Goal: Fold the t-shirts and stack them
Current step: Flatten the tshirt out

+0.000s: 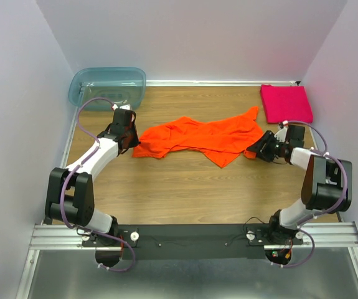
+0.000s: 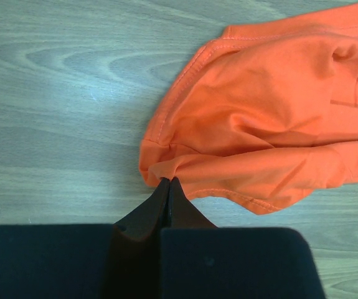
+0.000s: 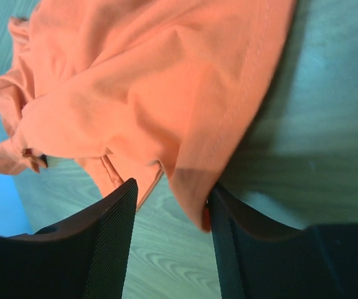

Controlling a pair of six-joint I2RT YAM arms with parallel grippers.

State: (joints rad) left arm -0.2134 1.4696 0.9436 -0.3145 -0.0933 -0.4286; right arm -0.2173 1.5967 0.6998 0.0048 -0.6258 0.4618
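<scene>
The bright orange t-shirt (image 1: 203, 136) lies crumpled across the middle of the table. My left gripper (image 1: 131, 144) is at its left end, shut on a pinch of the orange cloth (image 2: 241, 118) at the corner hem. My right gripper (image 1: 253, 151) is at the shirt's right end with its jaws open; a corner of the orange shirt (image 3: 160, 93) hangs between them, against the right finger (image 3: 228, 243). The magenta-pink t-shirt (image 1: 286, 103) lies folded to a square at the back right corner.
A translucent blue-green plastic tub (image 1: 107, 86) stands at the back left corner. White walls close in the wooden table (image 1: 185, 187) on three sides. The metal rail with the arm bases (image 1: 191, 237) runs along the near edge.
</scene>
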